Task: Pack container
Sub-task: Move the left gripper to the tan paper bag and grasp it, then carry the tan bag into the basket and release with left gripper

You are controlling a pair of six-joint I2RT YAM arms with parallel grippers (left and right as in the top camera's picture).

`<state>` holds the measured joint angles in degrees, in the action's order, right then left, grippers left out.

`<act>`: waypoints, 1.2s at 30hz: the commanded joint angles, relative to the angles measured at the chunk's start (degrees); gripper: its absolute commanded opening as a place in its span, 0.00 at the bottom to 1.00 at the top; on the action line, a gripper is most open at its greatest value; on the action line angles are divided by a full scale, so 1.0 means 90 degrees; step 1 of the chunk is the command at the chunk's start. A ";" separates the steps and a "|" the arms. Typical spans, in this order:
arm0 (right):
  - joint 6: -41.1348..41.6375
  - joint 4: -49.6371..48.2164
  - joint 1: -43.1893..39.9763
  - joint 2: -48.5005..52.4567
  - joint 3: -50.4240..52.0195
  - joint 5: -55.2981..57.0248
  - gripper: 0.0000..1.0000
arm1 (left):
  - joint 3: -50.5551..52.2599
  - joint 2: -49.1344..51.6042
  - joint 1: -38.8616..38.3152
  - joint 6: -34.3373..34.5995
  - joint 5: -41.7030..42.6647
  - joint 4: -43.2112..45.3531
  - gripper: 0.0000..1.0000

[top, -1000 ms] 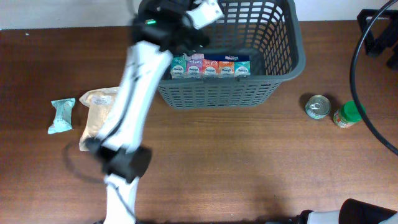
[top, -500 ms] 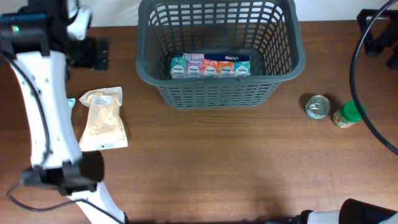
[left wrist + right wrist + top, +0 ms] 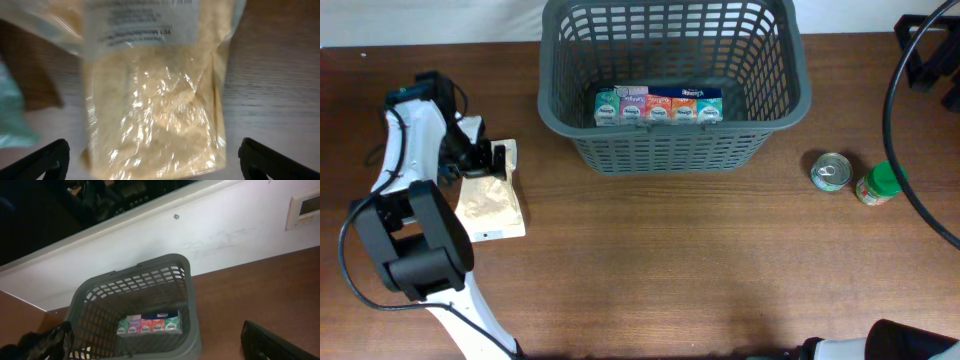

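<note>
Container position: I see the container [image 3: 775, 120] at 12 o'clock on the table [image 3: 700, 260], upright, against the far edge.
Container contents: a row of small cartons [image 3: 658, 107] stands along the wall at 6 o'clock, side by side and touching. The rest of the floor is in shadow and I cannot read it.
Left pincer state: the left pincer [image 3: 150, 160] is spread wide. In the left wrist view I see one dark fingertip in each lower corner, with the pouch between them.
Left pincer contact: I cannot tell whether either finger touches the pouch.
Pouch position: the clear pouch [image 3: 492, 200] of pale yellow grain lies flat at 9 o'clock on the table, well apart from the container. Its white label faces up.
Left arm: the left arm [image 3: 405, 150] rises from the 7 o'clock corner and bends over the pouch end that points to 12 o'clock.
Teal item: a teal shape [image 3: 9, 115] sits just beside the pouch at 9 o'clock in the left wrist view. It is too blurred for me to name.
Right pincer state: the right pincer [image 3: 155, 330] is spread wide and grips nothing. It is raised well back from the container, which shows in the lower left of its view.
Tin can: the tin can [image 3: 831, 171] stands at 3 o'clock on the table, near the container.
Jar: a green-lidded jar [image 3: 876, 185] stands just beside the tin can, on its 4 o'clock side.
</note>
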<state>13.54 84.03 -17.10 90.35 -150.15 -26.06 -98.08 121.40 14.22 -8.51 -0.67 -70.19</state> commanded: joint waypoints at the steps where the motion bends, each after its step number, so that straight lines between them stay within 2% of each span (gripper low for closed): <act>1: 0.0007 0.0000 0.0022 0.0017 -0.0002 -0.0051 0.99 | 0.0682 0.0058 0.0017 0.0053 -0.0044 0.0328 0.99; 9: 0.0007 0.0000 0.0022 0.0017 -0.0002 -0.0051 0.99 | 0.1744 0.0058 0.0024 0.0034 -0.0092 0.1396 1.00; 10: 0.0007 0.0002 0.0022 0.0017 -0.0002 -0.0051 0.99 | 0.1751 0.0058 0.0024 0.0032 -0.0092 0.1392 0.84; 11: 0.0007 0.0002 0.0022 0.0017 -0.0002 -0.0051 0.99 | 0.1751 0.0058 0.0022 0.0034 -0.0092 0.1392 0.63; 12: 0.0007 0.0002 0.0022 0.0017 -0.0002 -0.0051 0.99 | 0.1751 0.0058 0.0022 0.0036 -0.0090 0.1392 0.23; 13: 0.0007 0.0000 0.0022 0.0017 -0.0002 -0.0051 0.99 | 0.1744 0.0056 0.0024 0.0036 -0.0090 0.1362 0.03; 17: 0.0007 0.0002 0.0022 0.0017 -0.0002 -0.0051 0.99 | 0.1547 0.0044 0.0024 0.0034 -0.0092 0.1013 0.02; 21: 0.0007 0.0002 0.0022 0.0017 -0.0002 -0.0053 0.99 | 0.0568 -0.0063 0.0022 0.0032 -0.0090 0.0352 0.01; 24: 0.0007 0.0002 0.0022 0.0017 -0.0002 -0.0053 0.99 | -0.0758 -0.0197 0.0015 0.0032 -0.0061 -0.0398 0.02; 26: 0.0007 0.0002 0.0022 0.0017 -0.0002 -0.0051 0.99 | -0.2137 -0.0342 0.0002 0.0024 -0.0019 -0.0967 0.02; 29: 0.0007 0.0000 0.0022 0.0017 -0.0002 -0.0053 0.99 | -0.3915 -0.0566 -0.0039 -0.0335 0.0510 -0.1282 0.02; 33: 0.0007 0.0002 0.0022 0.0017 -0.0002 -0.0051 0.99 | -0.5884 -0.0840 -0.0374 -0.1037 0.1741 -0.0952 0.02; 36: 0.0007 0.0000 0.0022 0.0017 -0.0002 -0.0051 0.99 | -0.6647 -0.0935 -0.0998 -0.1921 0.2210 -0.0580 0.02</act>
<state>13.52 84.01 -17.10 90.35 -150.15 -26.06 -150.93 116.79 11.18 -15.64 9.50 -77.56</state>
